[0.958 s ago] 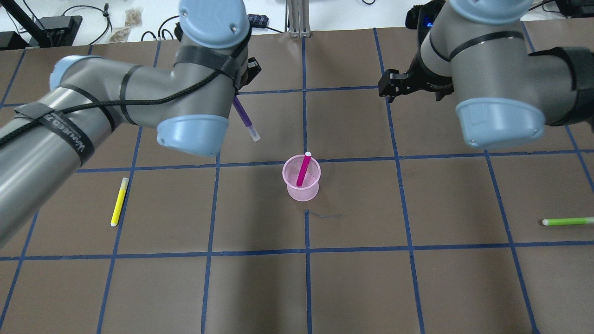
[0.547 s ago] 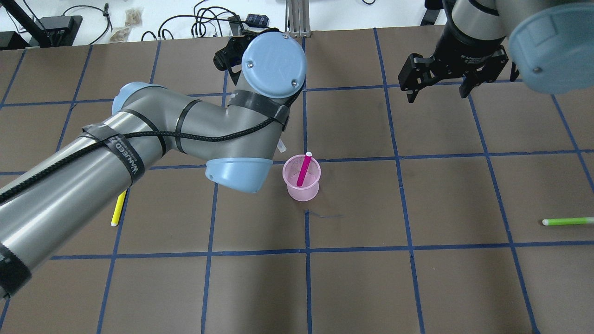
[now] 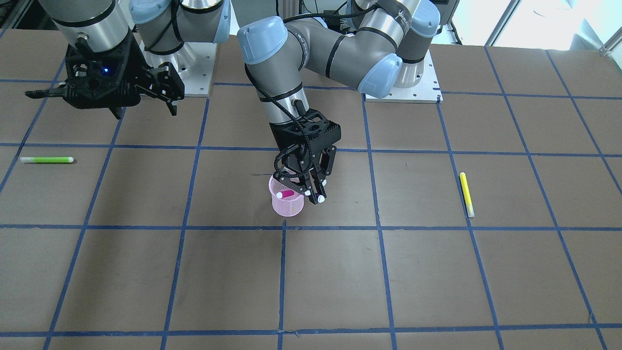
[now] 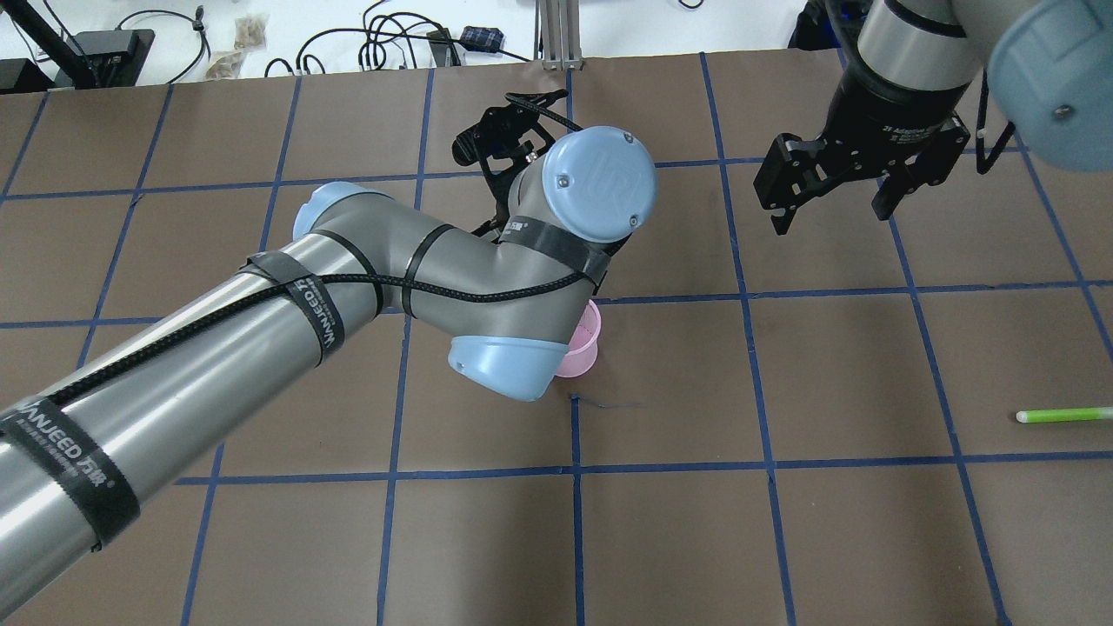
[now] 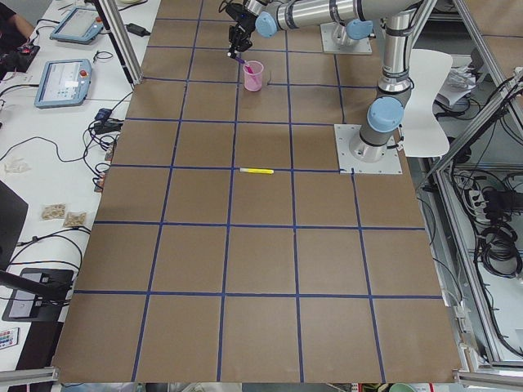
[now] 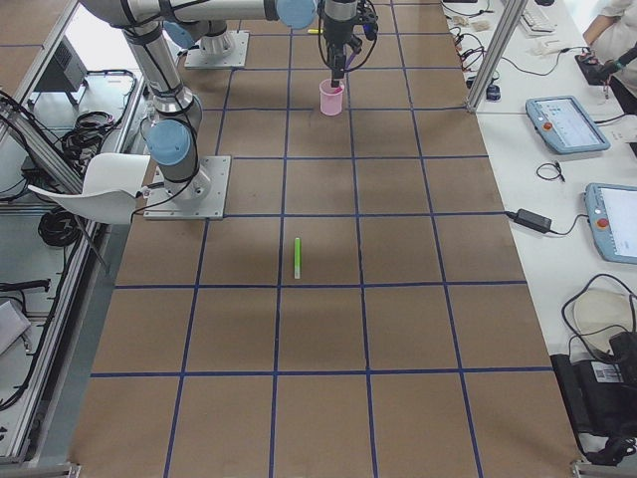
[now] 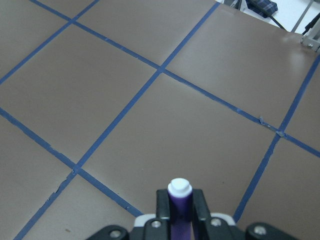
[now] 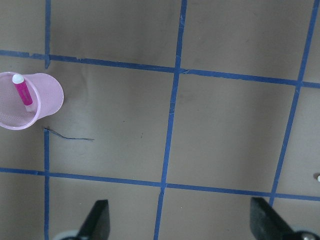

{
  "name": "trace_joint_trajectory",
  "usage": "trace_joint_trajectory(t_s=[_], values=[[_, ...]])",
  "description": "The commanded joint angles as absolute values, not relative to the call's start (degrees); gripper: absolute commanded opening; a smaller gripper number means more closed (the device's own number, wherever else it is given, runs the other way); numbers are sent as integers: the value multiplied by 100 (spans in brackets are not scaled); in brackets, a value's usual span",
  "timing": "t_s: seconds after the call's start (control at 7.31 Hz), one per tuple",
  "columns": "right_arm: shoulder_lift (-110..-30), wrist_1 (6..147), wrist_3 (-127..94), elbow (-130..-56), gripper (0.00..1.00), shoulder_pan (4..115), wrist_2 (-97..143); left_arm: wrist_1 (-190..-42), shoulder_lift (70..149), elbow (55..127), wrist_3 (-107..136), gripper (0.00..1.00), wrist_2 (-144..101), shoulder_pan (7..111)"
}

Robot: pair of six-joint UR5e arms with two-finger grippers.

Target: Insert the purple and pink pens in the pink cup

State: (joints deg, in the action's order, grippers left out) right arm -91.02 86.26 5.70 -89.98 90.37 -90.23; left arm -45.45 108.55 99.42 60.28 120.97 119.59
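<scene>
step: purple pen insert | left pincer [image 3: 314, 196] clenched on purple pen [image 7: 180, 212], beside pink cup [image 3: 286, 208] rim, mid-bench | pink pen [image 3: 286, 194] already in | right pincer [image 4: 833, 189] released, empty | next: you centre the tip over the mouth, lower, release

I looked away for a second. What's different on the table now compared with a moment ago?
The left gripper, shut on the purple pen, swung in from its own side to close above the pink cup. The right gripper, open and empty, turned and shifted slightly toward its own side. The pink pen stayed in the cup; the yellow pen and green pen lie where they were.
</scene>
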Motion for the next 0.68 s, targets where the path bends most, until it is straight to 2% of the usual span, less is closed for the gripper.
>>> trace_joint_trajectory(t_s=[0.0, 0.41, 0.55], values=[[-9105, 8745, 519, -9017, 100, 9026, -9000, -4544, 11047, 9958, 6240, 0, 12120, 12067], [-9105, 8745, 519, -9026, 100, 9026, -9018, -4544, 11171, 10020, 6249, 0, 12085, 12208], [-9105, 8745, 519, -9026, 100, 9026, -9018, -4535, 11171, 10020, 6136, 16, 12059, 12243]])
